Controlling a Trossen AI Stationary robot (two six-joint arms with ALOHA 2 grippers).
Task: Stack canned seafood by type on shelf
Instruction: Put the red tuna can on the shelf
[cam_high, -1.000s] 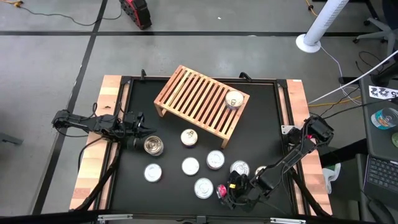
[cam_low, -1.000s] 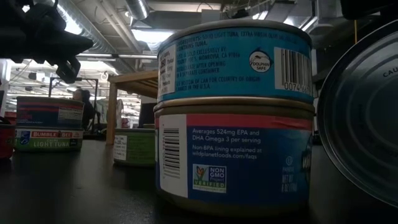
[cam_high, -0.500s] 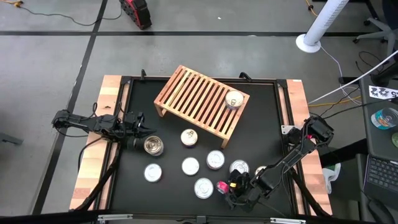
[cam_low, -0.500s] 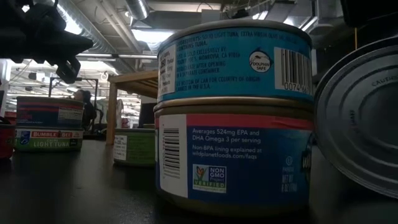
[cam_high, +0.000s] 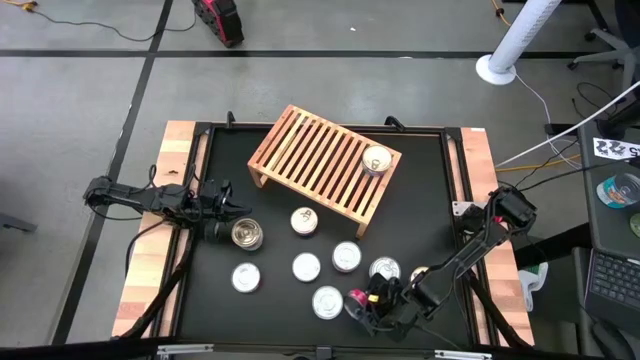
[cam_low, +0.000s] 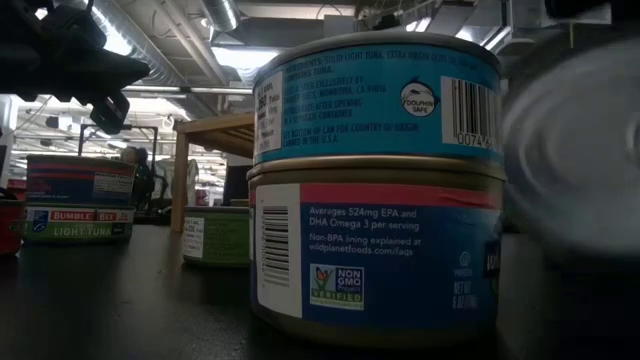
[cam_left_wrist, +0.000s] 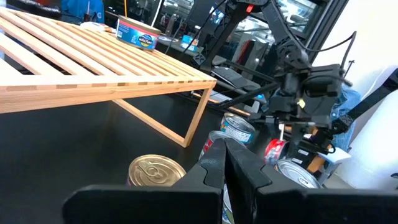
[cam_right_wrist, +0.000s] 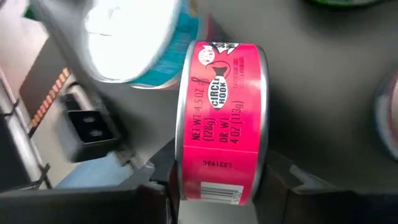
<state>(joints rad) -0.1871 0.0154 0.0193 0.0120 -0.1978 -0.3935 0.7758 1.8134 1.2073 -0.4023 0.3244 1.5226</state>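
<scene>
The wooden slat shelf (cam_high: 325, 165) stands at the table's far middle with one tin (cam_high: 376, 159) on its right end. Several silver-lidded tins (cam_high: 306, 267) sit on their bases on the black mat in front of it. Two more (cam_low: 375, 240) form a stack, blue label on top. My right gripper (cam_high: 362, 303), near the front edge, is shut on a pink-red tin (cam_right_wrist: 221, 118). My left gripper (cam_left_wrist: 225, 168) waits shut at the table's left, beside a gold-lidded tin (cam_high: 247, 235). My right gripper pinches the pink-red tin across its two flat ends (cam_right_wrist: 185, 183), one finger (cam_right_wrist: 152, 202) on each end. The fingers slant down from the table's near right. The tin is held on edge, its side label toward the wrist camera; whether its lower rim still touches the mat does not show.
A silver-lidded tin (cam_high: 327, 301) and another (cam_high: 385, 270) sit close on either side of the right gripper. The wooden table borders (cam_high: 160, 240) frame the mat. A white fan base (cam_high: 497, 68) and a laptop (cam_high: 612, 280) lie beyond the table.
My right gripper has edged toward the table's left with the pink-red tin. In the low view the tin's round face has risen a little and stands more upright, now blurred by motion.
</scene>
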